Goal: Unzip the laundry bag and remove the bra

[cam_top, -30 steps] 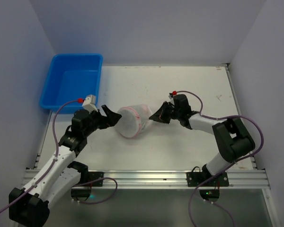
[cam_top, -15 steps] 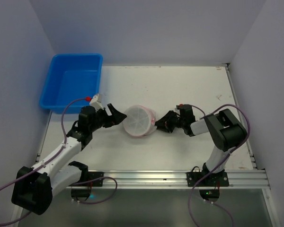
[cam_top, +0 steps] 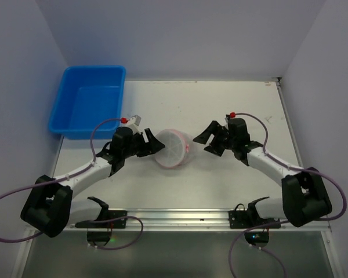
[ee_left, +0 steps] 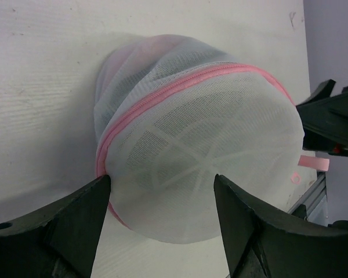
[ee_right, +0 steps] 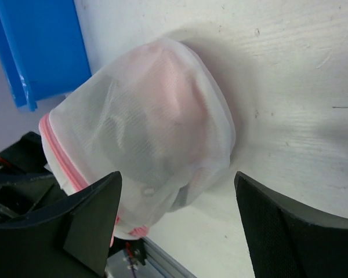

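The white bench [cam_top: 220,104] carries everything. A blue bin [cam_top: 61,116] sits at its far left corner, partly over the left edge. The left arm [cam_top: 81,174] reaches in from the near left corner and the right arm [cam_top: 272,168] from the near right, both pointing at the middle of the bench.

The laundry bag [cam_top: 173,149] lies there on its side, between the two arms and nearer the near edge than the far one. It is a white mesh drum, with one flat round face turned up and towards the left arm. A pink zipper [ee_left: 162,95] runs around the rim of that face and looks closed along the part that shows. Dark and pinkish shapes show through the mesh in the right wrist view, too blurred to name.

The left fingers [ee_left: 69,217] are spread and grasp nothing; their tips sit right at the bag's round face, and contact cannot be judged. The right fingers [ee_right: 87,214] are released too, spread wide and just clear of the bag's other end.

A small pink tab [ee_left: 313,162] sticks out beside the bag's rim.
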`<action>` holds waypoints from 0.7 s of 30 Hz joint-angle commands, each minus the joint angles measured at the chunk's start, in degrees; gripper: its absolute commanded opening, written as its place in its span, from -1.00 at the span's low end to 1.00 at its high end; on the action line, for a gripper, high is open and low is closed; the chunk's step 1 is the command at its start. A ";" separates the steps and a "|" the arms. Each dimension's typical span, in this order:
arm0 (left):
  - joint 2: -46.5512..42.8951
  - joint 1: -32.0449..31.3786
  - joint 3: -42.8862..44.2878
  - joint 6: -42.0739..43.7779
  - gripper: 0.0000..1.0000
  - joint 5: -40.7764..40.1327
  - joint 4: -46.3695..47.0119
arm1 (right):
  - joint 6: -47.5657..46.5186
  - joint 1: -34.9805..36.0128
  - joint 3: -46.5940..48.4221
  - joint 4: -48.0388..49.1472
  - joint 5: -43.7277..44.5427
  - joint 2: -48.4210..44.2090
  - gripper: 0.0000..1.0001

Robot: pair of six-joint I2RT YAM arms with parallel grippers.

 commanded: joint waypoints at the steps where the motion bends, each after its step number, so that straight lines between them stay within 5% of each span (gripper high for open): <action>1: 1.49 -0.35 4.82 1.99 0.50 -3.35 2.57 | -11.05 -0.13 4.18 -12.78 6.13 -6.87 0.61; 12: 13.44 -0.35 19.67 13.33 0.57 -1.87 -0.24 | -26.38 6.37 21.66 -27.46 12.19 -8.75 0.58; 21: 3.28 -0.35 16.97 7.28 0.82 -9.59 -13.95 | -26.21 11.92 30.37 -29.93 12.99 2.15 0.48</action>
